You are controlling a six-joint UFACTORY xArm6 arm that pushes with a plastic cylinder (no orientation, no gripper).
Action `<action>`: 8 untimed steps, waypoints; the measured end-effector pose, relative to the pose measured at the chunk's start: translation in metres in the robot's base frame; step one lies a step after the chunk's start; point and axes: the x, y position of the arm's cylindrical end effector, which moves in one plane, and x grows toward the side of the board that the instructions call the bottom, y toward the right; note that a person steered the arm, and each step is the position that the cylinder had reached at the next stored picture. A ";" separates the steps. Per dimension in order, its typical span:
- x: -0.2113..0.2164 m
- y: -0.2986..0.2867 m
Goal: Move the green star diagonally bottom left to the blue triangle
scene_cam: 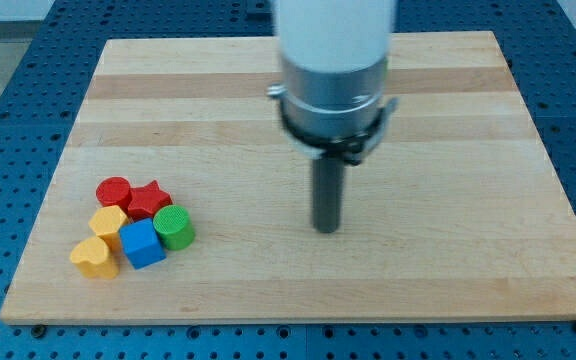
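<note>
The rod's tip touches the pale wooden board near its middle, well apart from every block, with bare striped wood all around it. The rod has no claw. The blocks sit packed together near the board's bottom-left corner: a red cylinder, a red star, a green cylinder, a blue cube and two yellow blocks. I cannot see a green star or a blue triangle. Blue pegboard surrounds the board.
</note>
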 end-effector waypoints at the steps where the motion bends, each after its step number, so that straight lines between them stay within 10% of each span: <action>1: -0.037 0.038; 8: -0.285 0.103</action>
